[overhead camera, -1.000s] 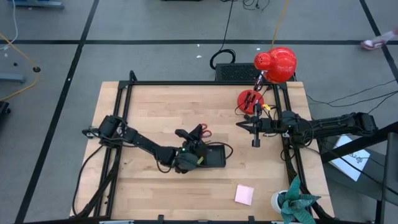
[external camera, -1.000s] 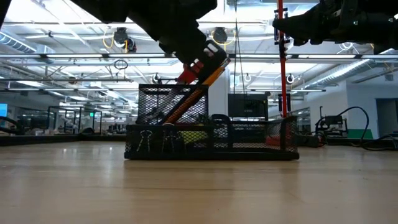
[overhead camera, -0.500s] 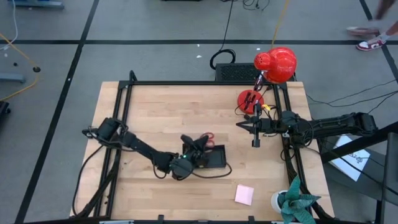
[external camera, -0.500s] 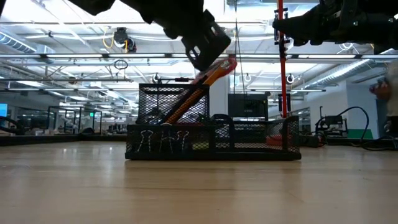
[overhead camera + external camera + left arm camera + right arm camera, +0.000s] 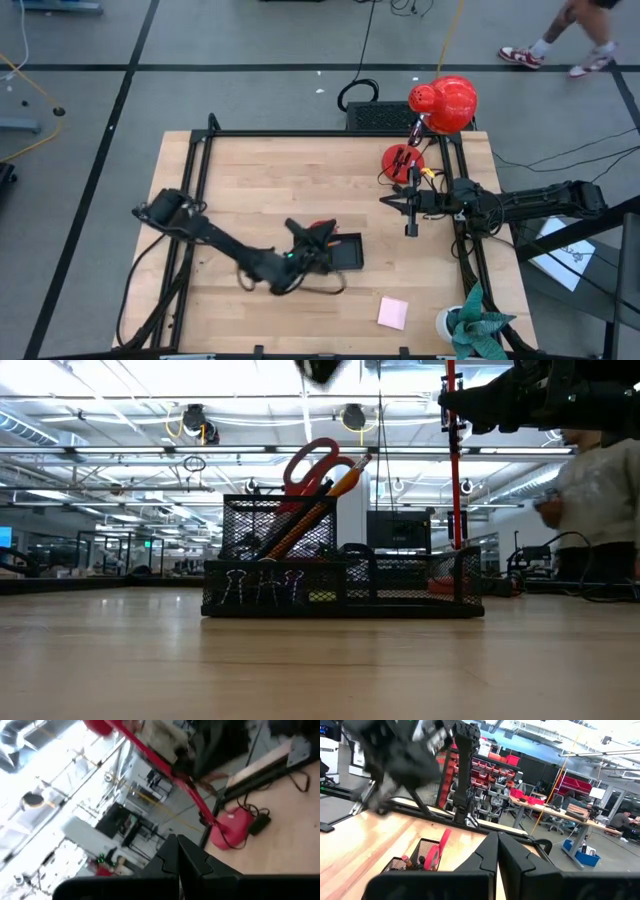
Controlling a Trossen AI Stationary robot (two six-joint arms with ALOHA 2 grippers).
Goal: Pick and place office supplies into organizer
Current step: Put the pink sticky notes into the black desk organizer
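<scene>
The black mesh organizer [image 5: 340, 252] [image 5: 340, 578] sits mid-table. The red-handled scissors [image 5: 310, 462] [image 5: 320, 228] stand blades down in its tall compartment beside orange pencils [image 5: 325, 500], all leaning on its rim. Binder clips [image 5: 260, 585] and a yellow-green bit [image 5: 322, 596] lie in its low compartments. The pink sticky-note pad [image 5: 392, 312] lies flat near the near edge. My left gripper [image 5: 299, 238] [image 5: 320, 368] [image 5: 178, 851] is shut, above the organizer and clear of it. My right gripper [image 5: 387, 203] [image 5: 452, 400] [image 5: 497, 845] is shut and waits high at the right.
A red desk lamp [image 5: 443, 102] with its base [image 5: 403, 158] stands at the far right corner, and a black box with cables [image 5: 375, 115] lies behind the far edge. A potted plant [image 5: 478, 325] fills the near right corner. A person [image 5: 600, 490] walks beyond the table.
My left gripper has moved clear of the scissors, risen almost out of the low view and drawn toward the near edge. The scissors, held tilted over the organizer before, now stand free in the tall compartment, more upright, with their handles swung back over it.
</scene>
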